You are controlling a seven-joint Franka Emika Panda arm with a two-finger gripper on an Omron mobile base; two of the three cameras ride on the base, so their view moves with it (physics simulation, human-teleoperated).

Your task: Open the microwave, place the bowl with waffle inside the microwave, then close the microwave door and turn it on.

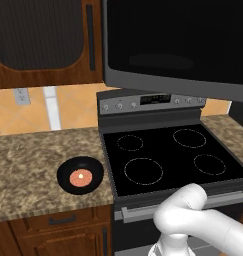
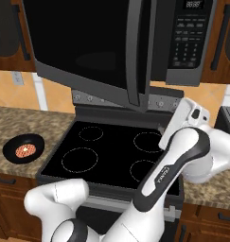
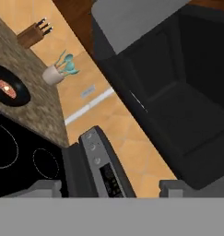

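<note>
The speckled brown stone bench runs on either side of the black glass-top stove. On its left stretch sits the black bowl, near the stove's edge, with the waffle lying flat inside. Farther back along that stretch, in the hand view, stand a pale utensil holder and a wooden knife block.

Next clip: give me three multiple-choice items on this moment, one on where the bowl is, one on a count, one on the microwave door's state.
1. Where does the bowl stand?
A. on the counter left of the stove
B. on a burner
C. inside the microwave

2. How many burner rings does the stove show?
A. two
B. four
C. six

3. The microwave door is:
A. shut
B. swung open
C. removed

Key: 1 A, the bowl with the waffle rests on the granite counter. 2 B, four dotted rings on the glass top. 3 B, the door stands out over the stove and the hand view looks into the microwave cavity.
</note>
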